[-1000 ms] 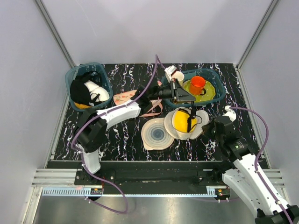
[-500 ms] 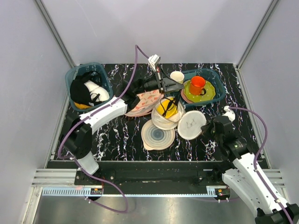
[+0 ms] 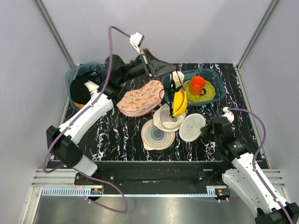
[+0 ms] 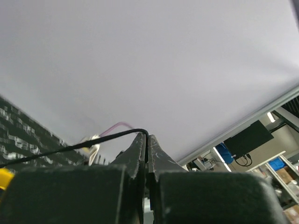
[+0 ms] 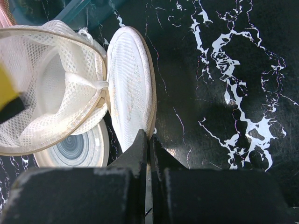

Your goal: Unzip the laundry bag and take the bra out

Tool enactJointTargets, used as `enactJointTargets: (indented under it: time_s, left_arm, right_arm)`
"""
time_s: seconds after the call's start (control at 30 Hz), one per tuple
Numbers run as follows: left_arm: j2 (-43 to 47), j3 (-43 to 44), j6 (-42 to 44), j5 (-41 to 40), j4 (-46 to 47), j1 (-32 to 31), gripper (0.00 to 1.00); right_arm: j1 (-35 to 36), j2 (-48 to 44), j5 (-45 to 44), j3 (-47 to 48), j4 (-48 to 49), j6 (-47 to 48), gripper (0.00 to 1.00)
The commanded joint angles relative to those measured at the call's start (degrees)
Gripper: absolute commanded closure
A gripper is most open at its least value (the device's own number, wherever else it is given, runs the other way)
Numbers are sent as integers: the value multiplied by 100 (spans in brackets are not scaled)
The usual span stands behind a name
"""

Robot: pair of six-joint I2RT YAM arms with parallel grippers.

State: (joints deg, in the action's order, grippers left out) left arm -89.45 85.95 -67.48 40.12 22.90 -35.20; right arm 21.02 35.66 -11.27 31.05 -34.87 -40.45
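1. The bra point(image 3: 179, 103) is being held up over the open laundry bag point(image 3: 169, 120). Its lower end is hanging at the bag's mouth, and whether it is fully clear of the mesh cannot be told from overhead.
2. The thin black strap point(image 4: 70, 148) is being pinched by the left gripper point(image 4: 147, 136), jaws clamped together on it with no gap showing.
3. The bag's unzipped flap point(image 5: 131, 93) is being pinned at its rim by the right gripper point(image 5: 149, 140), jaws pressed tight on the edge, so the pouch is being anchored on the table point(image 3: 117, 135).
4. The bra is being judged light, soft and floppy: it is dangling long and limp from that one strap and is likely to swing if carried quickly.
5. The strap is being judged a workable but thin hold that could slide through the jaws. The yellow body would offer more fabric to bite on.
6. The bag is being judged flimsy mesh with a stiffer rim, so the rim is the sensible place to take it.
7. The ringed disc point(image 3: 156, 136) is lying just beside the bag and the carrot-patterned cloth point(image 3: 140, 97) is lying to its left, so care is being called for over where the bra gets laid.
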Motion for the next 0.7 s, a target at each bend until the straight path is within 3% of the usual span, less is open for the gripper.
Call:
enactJointTargets:
  time_s: [0.0, 0.23, 0.4, 0.53, 0.67]
  left_arm:
    - [577, 527, 244, -171, 128, 206, 100]
    - [770, 1176, 1218, -320, -1294, 610, 100]
    - [771, 2118, 2976, -1075, -3658, 1049, 100]
    - [955, 1979, 3435, -1603, -4284, 1629, 100]
    - [904, 1811, 3531, -1708, -4556, 2603, 100]
  right_arm:
    - [43, 11, -25, 15, 200, -34, 100]
    - [25, -278, 37, 497, -203, 80, 100]
    - [34, -375, -77, 1052, -582, 335, 100]
    - [34, -516, -401, 1683, -959, 441, 100]
    - [34, -788, -744, 2177, -1162, 616, 100]
